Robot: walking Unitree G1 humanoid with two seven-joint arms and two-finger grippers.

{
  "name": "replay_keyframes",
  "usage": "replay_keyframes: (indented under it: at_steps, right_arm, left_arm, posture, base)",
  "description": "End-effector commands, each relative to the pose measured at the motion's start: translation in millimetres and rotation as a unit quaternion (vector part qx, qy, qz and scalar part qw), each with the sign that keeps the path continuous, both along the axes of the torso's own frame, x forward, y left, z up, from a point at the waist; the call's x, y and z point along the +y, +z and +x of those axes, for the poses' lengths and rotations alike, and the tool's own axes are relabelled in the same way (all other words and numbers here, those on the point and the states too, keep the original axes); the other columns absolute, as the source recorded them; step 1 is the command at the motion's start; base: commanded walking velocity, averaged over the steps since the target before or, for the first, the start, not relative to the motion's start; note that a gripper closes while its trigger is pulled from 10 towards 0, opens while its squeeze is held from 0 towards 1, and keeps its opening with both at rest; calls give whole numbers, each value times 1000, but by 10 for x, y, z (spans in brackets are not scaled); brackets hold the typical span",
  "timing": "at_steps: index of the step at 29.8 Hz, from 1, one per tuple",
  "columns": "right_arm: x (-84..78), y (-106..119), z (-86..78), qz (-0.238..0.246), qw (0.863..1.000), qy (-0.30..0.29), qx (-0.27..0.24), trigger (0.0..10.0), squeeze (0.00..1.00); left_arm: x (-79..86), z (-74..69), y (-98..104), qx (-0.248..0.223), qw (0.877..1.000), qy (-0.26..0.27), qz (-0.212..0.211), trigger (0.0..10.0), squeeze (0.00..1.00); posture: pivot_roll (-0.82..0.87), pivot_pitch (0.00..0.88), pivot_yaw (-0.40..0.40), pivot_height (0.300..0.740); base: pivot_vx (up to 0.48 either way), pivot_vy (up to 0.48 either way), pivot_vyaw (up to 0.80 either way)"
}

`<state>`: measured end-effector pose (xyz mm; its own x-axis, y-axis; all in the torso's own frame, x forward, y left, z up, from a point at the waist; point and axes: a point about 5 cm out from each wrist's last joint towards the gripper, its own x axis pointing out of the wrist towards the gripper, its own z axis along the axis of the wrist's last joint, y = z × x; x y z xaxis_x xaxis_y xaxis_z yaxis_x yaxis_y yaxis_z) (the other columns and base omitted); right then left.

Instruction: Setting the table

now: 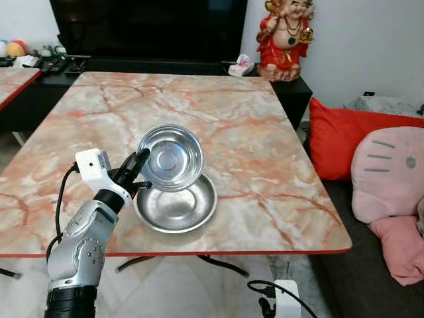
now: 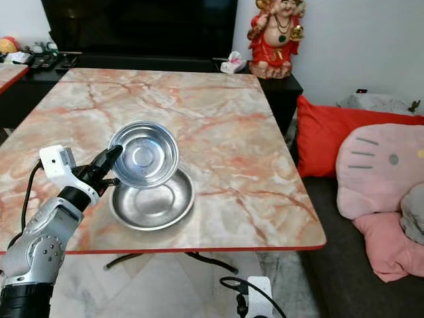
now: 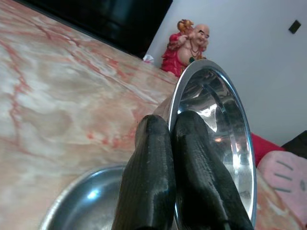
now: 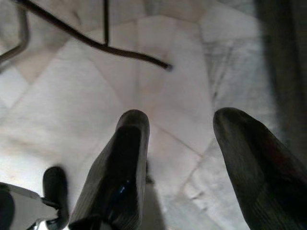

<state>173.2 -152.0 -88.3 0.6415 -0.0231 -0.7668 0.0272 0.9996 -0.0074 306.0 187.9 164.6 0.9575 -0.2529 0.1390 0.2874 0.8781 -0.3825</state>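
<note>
Left wrist view has the left gripper (image 3: 168, 129) pinched on the rim of a tilted steel bowl (image 1: 170, 158), held over a second bowl (image 1: 177, 207) at the table's (image 1: 265, 132) 6 o'clock edge; its far rim is hidden. Right gripper (image 4: 184, 139) hangs spread over floor tiles (image 4: 158, 62).

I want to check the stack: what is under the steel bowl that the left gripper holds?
Under the lifted bowl, pinched at its rim by the left gripper, a second steel bowl rests on the marble table. The lifted bowl covers that bowl's far rim.
</note>
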Motion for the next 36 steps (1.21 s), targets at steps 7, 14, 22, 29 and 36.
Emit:
replay_keyframes:
  at_steps: [7, 14, 22, 29, 36]
  right_arm:
    - [26, -4, -1, 1, 1000, 7, 4, 10000, 0]
    - [28, -4, -2, 1, 1000, 7, 4, 10000, 0]
    - [30, -5, -2, 2, 1000, 9, 5, 10000, 0]
    - [29, -6, -2, 1, 1000, 12, 7, 10000, 0]
    - [32, -4, 1, 1, 1000, 11, 6, 10000, 0]
  left_arm:
    - [59, 3, 78, -10, 1000, 2, 1, 10000, 0]
    - [31, -24, 24, 24, 998, -62, -1, 10000, 0]
    - [62, -4, -99, 96, 992, -76, 19, 10000, 0]
    - [128, 62, -156, 136, 990, -45, -16, 10000, 0]
    - [92, 97, -184, 146, 988, -34, -26, 10000, 0]
  posture:
    - [140, 0, -60, 728]
    - [141, 0, -58, 728]
    - [141, 0, -59, 728]
    - [142, 0, -59, 728]
    - [140, 0, -58, 728]
  base:
    - [0, 0, 0]
    - [0, 0, 0]
    - [0, 0, 0]
    - [0, 0, 0]
    - [0, 0, 0]
